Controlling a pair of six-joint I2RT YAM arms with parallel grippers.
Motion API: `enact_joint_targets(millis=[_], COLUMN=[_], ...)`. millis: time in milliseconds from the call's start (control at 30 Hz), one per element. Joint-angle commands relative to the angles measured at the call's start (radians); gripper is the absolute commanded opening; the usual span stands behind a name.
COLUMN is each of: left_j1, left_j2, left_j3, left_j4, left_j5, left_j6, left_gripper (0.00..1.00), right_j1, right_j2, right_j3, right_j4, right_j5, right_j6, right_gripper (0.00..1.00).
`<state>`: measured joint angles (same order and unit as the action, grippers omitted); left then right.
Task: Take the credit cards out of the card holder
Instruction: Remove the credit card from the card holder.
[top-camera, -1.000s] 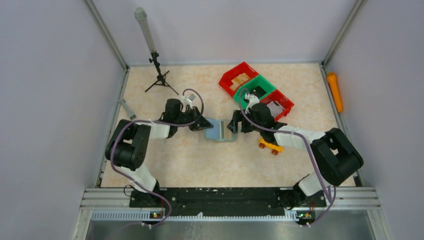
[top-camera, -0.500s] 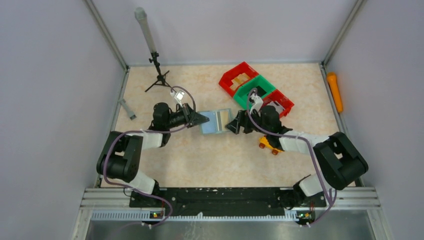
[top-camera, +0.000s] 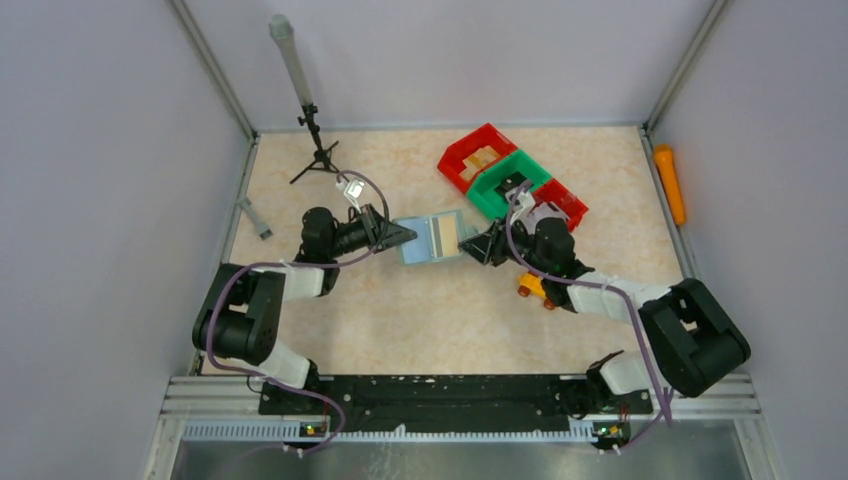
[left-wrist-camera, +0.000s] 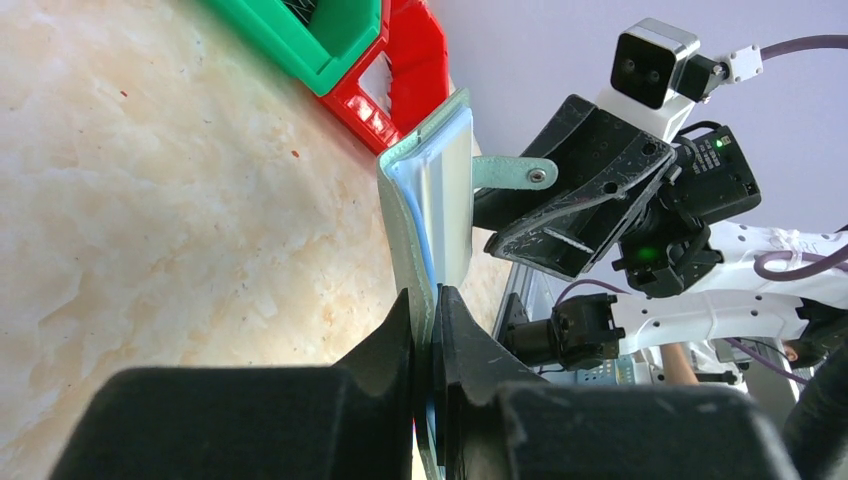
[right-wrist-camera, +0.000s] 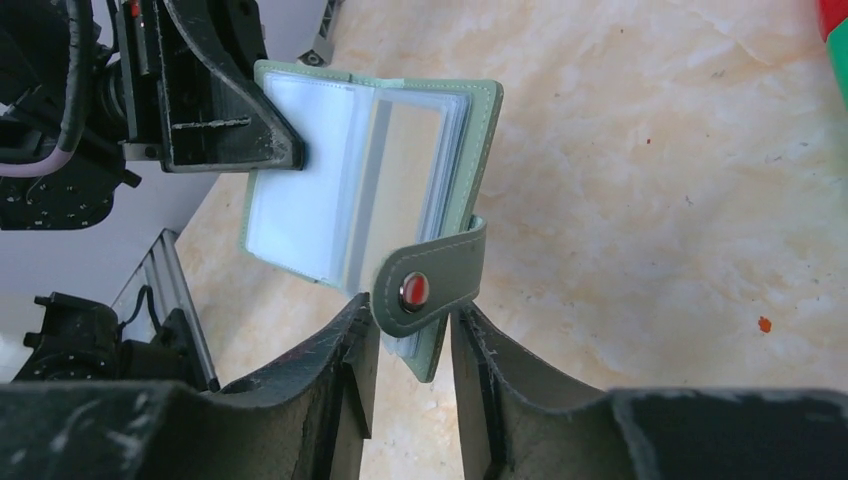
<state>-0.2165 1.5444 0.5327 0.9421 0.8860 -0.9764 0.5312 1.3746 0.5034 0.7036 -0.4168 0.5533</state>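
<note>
The card holder (top-camera: 430, 241) hangs open over the middle of the surface (top-camera: 390, 315), long axis left-right, its left cover pinched by the left end effector (left-wrist-camera: 427, 310) and its tabbed right edge between the close-set jaws of the right end effector (right-wrist-camera: 412, 318), grip uncertain.

Grey-green card holder (right-wrist-camera: 340, 190), open, clear sleeves showing
</note>
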Motion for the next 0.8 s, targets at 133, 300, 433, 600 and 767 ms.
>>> enact_joint_targets(millis=[133,300,433,600,767], left_j1=[0.003,0.003,0.003,0.003,0.003], left_j2=[-0.045,-0.046,-0.037,-0.003,0.022], left_j3=[-0.009,-0.012,-0.016,-0.024,-0.026], left_j4=[0.087,0.102,0.16,0.283,0.369], left_j5=[0.026,0.031,0.044,0.071,0.089], left_j6=[-0.007,-0.013,-0.042,-0.11,-0.16], left_gripper=[0.0,0.0,0.0,0.0,0.0], right_j1=[-0.008,-0.008,-0.008,-0.008,-0.008], right_j2=[-0.026,-0.017,0.001,0.023,0.032], right_j3=[-0.006,-0.001,0.009,0.023,0.03], right_j4=[0.083,0.09,0.095,0.09,0.076], right_j5=[-0.018,-0.04,-0.072,-0.095,-0.093], right_j6=[0.002,0.002,0.0,0.003,0.004], right_gripper=[0.26,0.18,0.16,0.18,0.23])
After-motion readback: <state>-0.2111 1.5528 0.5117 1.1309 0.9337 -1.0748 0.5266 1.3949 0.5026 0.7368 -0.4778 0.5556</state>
